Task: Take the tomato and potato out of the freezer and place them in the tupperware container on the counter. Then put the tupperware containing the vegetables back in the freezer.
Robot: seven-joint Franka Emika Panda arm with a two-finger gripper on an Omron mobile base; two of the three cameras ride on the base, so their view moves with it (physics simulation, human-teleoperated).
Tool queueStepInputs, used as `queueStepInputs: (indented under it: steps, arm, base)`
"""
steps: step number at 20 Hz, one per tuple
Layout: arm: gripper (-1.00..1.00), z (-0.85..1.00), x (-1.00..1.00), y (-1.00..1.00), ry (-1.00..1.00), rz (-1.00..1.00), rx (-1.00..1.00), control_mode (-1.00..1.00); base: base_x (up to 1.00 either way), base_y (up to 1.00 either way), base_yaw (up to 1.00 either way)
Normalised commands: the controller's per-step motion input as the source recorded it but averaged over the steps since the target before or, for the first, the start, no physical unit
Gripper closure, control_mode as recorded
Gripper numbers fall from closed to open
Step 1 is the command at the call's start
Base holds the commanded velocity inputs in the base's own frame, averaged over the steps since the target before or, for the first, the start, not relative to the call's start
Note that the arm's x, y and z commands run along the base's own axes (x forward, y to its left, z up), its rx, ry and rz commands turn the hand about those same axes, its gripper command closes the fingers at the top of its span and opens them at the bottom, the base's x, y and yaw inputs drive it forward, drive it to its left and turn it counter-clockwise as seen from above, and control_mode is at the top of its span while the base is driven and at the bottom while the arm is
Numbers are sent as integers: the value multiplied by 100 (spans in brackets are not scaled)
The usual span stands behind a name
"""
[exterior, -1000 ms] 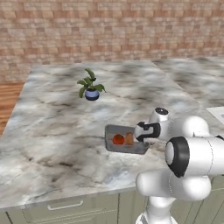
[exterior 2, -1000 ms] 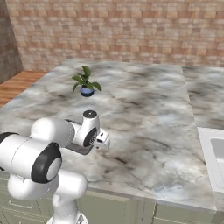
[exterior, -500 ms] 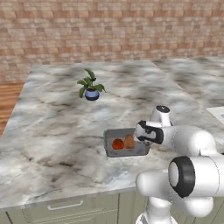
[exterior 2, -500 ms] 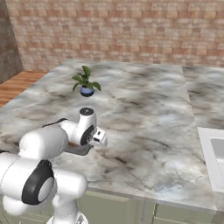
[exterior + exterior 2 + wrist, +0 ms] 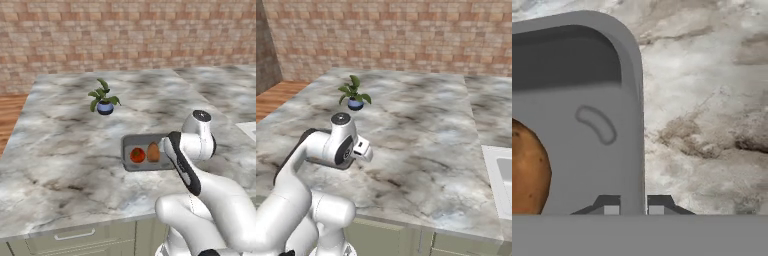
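Note:
The grey tupperware container [image 5: 128, 146] is held just above the marbled counter [image 5: 70, 150], holding the red tomato [image 5: 137, 155] on the left and the brown potato [image 5: 153, 153] beside it. In the hand view my gripper [image 5: 633, 207] is shut on the container's rim wall [image 5: 638, 125], with one fingertip [image 5: 609, 205] inside the wall and the other outside on the counter [image 5: 712, 100] side. The potato [image 5: 527, 170] lies at the left edge of that view. In the left base view my forearm covers the container's right end. The freezer is out of view.
A small plant in a blue pot [image 5: 104, 101] [image 5: 354, 96] stands further back on the counter. A sink [image 5: 501, 175] lies at the right. A brick wall [image 5: 125, 35] runs behind, and pale green drawers [image 5: 75, 235] sit under the counter's front edge.
The arm has shifted its elbow and forearm while the hand stayed at the container's right end. The container, tomato and potato have moved.

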Motion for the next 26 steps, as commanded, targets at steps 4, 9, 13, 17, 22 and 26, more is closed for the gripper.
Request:
queueStepInputs:
  steps: [4,9,13,17,22,26]
  arm:
    - [100,100,-18,0,0,-8,2,-100]
    - [100,100,-29,0,0,-4,6,-100]
    - [100,100,-32,0,1,-1,9,-100]
    - [100,95,-52,0,9,0,6,-100]
    - [100,58,-94,0,7,-1,0,-100]
    - [100,29,-91,0,9,-4,0,-100]
  base:
    - [0,0,0]
    - [0,0,0]
    - [0,0,0]
    - [0,0,0]
    - [0,0,0]
    - [0,0,0]
